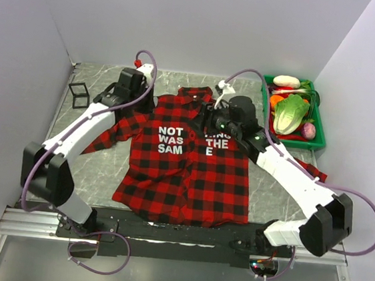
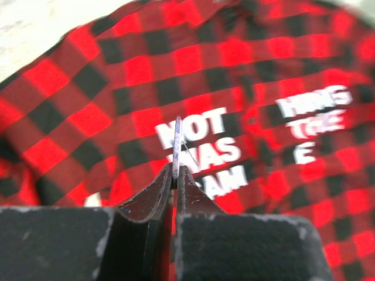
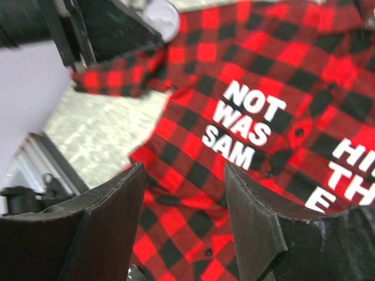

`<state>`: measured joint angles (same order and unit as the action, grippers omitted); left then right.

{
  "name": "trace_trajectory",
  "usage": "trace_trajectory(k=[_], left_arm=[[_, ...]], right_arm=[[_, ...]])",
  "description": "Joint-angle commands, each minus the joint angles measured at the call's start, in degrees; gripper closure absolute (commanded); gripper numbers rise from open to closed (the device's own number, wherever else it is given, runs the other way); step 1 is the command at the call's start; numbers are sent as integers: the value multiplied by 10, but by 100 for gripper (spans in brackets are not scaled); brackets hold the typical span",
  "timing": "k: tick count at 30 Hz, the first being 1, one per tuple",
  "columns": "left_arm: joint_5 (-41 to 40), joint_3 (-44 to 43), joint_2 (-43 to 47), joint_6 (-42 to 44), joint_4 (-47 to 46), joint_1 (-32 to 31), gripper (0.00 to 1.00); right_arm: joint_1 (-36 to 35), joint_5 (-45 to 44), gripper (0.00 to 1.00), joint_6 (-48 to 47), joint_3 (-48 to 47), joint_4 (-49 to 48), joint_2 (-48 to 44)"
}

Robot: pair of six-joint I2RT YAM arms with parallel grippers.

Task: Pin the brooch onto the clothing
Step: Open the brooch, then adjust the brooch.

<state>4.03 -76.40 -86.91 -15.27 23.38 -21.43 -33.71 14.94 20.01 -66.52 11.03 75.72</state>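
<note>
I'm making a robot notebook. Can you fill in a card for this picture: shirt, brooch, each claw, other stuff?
Shirt: red-and-black plaid, spread flat on the table, letters up
Brooch: thin disc, seen edge-on
Left gripper: shut on the brooch
Right gripper: open, empty, over the shirt
Other stuff: black wire cube, green tray of vegetables
Pinned yet: no

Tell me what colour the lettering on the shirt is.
White; the lettering stands out on the red-and-black plaid shirt, clearest in the right wrist view.
</note>
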Motion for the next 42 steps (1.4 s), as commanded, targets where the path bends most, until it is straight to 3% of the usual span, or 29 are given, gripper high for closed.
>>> trace_trajectory(k=[1,10,14,23,31,42], left_arm=[[-85,-66,-35,24,74,-1,99],[-119,-111,-130,30,111,-4,99],[-171,-161,-203,27,183,-4,99],[-166,-267,-322,18,258,-5,99],[-143,-256,-336,22,253,-5,99],[-177,-269,-378,9,273,-23,96]], right_arm=[[-10,-34,37,-16,-19,-4,20],[-11,-25,37,-5,-24,-46,98],[-9,-13,37,7,-48,-53,149],[-11,7,39,43,-101,-104,260],[-10,29,43,97,-128,-159,342],[-10,18,44,113,-140,-172,394]])
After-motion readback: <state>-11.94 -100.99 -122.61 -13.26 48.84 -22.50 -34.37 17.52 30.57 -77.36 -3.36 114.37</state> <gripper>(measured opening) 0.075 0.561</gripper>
